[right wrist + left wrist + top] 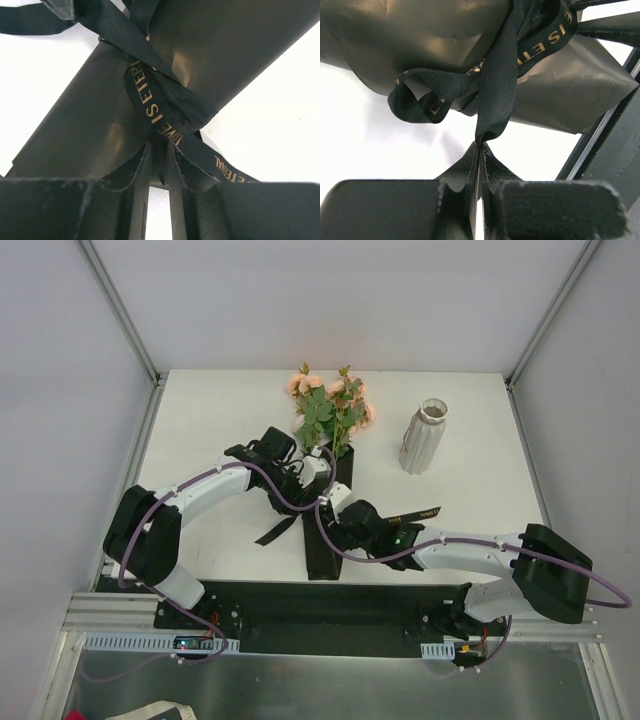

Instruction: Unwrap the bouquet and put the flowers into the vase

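The bouquet (328, 455) lies in the middle of the table, its peach-pink flowers (325, 400) pointing to the far side and its black paper wrap (325, 550) toward me. The white ribbed vase (424, 437) stands upright to the right of it. My left gripper (312, 472) is shut on a strand of the gold-lettered black ribbon (495, 90), which rises taut from its fingertips (481, 150). My right gripper (338, 512) sits at the ribbon's knot (165, 110); its jaws stand a narrow way apart, closed on a dark fold of ribbon (160, 152).
Loose ribbon tails trail on the white table (220, 420), one to the left (275, 530) and one to the right (420, 512). Metal frame posts rise at the far corners (150, 370). Both arms meet close over the wrap.
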Motion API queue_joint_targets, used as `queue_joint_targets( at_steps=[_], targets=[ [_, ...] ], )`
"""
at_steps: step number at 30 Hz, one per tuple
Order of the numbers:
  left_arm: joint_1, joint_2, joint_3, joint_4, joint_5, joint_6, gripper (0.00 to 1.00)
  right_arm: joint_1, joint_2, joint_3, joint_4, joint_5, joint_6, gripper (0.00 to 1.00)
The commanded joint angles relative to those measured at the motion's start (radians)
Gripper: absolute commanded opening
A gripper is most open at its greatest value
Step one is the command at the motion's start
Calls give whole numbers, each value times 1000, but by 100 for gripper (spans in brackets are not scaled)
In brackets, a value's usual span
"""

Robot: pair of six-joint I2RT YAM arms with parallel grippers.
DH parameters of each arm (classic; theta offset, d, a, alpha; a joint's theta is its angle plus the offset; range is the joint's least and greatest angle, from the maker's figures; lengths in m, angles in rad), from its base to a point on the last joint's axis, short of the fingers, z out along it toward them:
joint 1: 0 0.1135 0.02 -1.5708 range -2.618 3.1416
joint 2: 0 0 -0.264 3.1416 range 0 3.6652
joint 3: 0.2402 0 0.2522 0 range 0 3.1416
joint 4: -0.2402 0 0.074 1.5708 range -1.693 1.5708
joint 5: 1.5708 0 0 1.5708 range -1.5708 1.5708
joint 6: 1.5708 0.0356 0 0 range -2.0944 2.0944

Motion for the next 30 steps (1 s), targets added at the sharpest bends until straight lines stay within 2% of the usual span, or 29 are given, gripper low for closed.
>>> queue_joint_targets(
  at_steps=[1,4,6,14,18,22,26,29,30],
  targets=[
    [1,-44,33,-37,5,9,0,7,-52,12,57,40,9,19],
    [6,-46,39,-40,-1,6,0,7,-106,-17,38,69,18,6],
    [9,-49,42,-41,-7,3,0,7,-129,-39,31,92,23,1],
    [53,-69,57,-60,4,-27,0,7,-229,-60,-21,174,55,1],
    [182,-101,102,-110,62,-53,0,5,-322,-80,-74,287,78,1],
    [307,-179,138,-144,64,-47,0,-6,-454,-102,-181,480,101,1],
    [424,-256,132,-161,30,-37,0,-110,-600,-91,-311,595,161,1],
    [510,-319,94,-164,-14,-24,0,-182,-672,-68,-446,746,263,1],
    [529,-336,82,-164,-30,-21,0,-199,-681,-39,-495,798,361,1]
  ],
)
